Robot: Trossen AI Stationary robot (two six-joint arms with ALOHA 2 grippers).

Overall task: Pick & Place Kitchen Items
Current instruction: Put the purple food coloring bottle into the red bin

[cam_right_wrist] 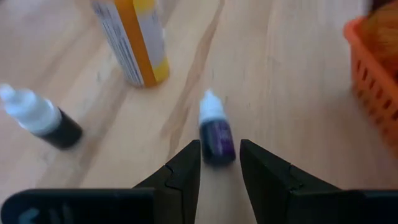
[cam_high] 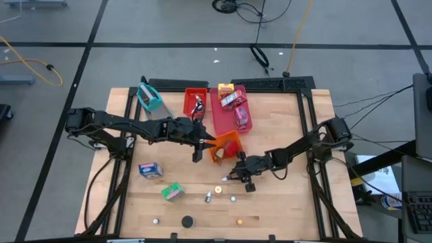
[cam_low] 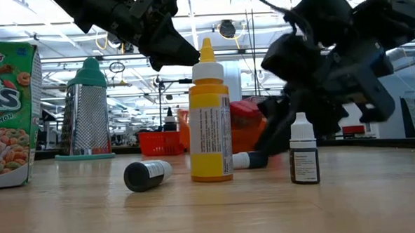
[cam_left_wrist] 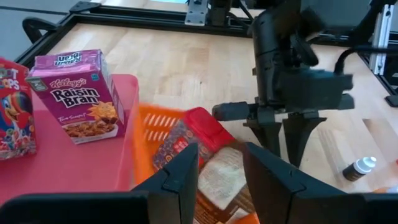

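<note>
Looked across a pale wooden table on a grey floor, with a bright workshop hall beyond it. Found the left gripper hanging above the orange tray, fingers set well apart and clamping nothing. Noted the pink tray just beside that gripper, carrying a Raisin Bran box. Saw a red-topped packet lying in the orange tray directly under the tips. Found the right gripper low over bare wood near the orange tray, likewise spread and holding nothing. Saw a blue box and a green box well apart from both grippers. Picked out a yellow bottle standing farther ahead of the right gripper. Spotted a dark dropper bottle lying on its side at the mouth of its gap, not pinched; could not tell whether either finger touched it. Noticed a second dark bottle on its side near the yellow one.
</note>
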